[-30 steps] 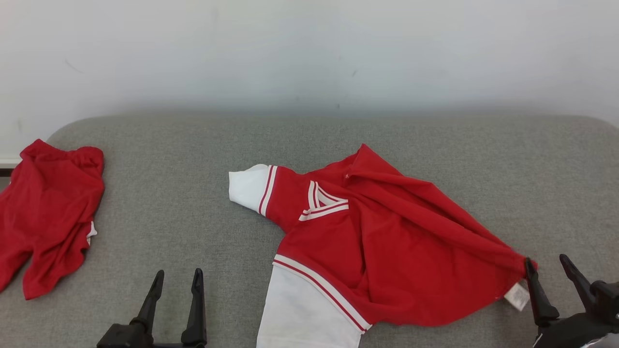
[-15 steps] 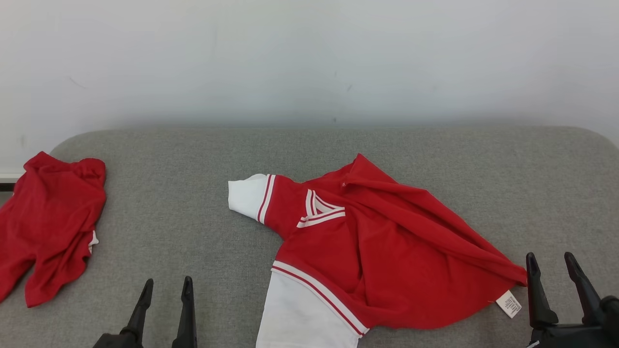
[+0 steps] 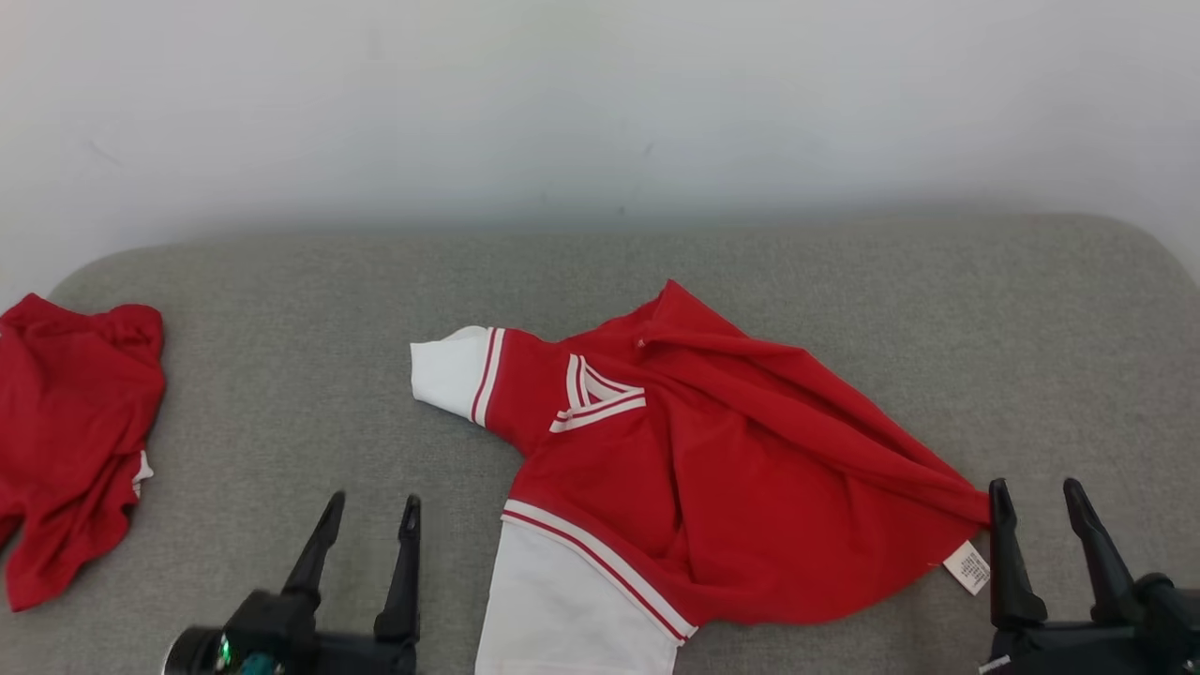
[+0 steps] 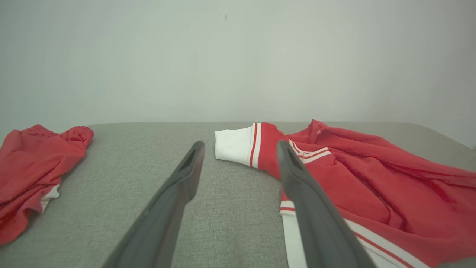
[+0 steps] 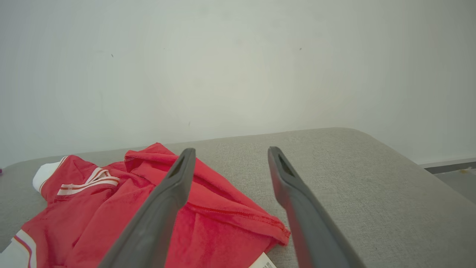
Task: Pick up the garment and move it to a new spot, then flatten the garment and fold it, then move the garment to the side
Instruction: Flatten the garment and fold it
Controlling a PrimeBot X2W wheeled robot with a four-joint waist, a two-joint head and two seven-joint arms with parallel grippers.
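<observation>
The garment (image 3: pixel 712 487) is a red shirt with white sleeves and white-striped trim, lying rumpled on the grey padded table (image 3: pixel 844 281). One white sleeve points left and another hangs over the near edge. A white label sits at its right corner. My right gripper (image 3: pixel 1036 497) stands open just right of that corner, with nothing between its fingers. In the right wrist view the shirt (image 5: pixel 156 208) lies left of the open right gripper (image 5: pixel 228 154). My left gripper (image 3: pixel 373 511) stands open left of the near sleeve. In the left wrist view the shirt (image 4: pixel 364 178) lies right of the open left gripper (image 4: pixel 240 147).
A second red garment (image 3: pixel 66 441) lies crumpled at the table's left end, partly over the edge; it also appears as a red heap (image 4: pixel 33 167) in the left wrist view. A pale wall rises behind the table. Bare grey surface stretches behind and right of the shirt.
My right gripper has risen slightly beside the shirt's right corner; the corner now lies on the table. The left gripper shifted a little. The head camera has moved.
</observation>
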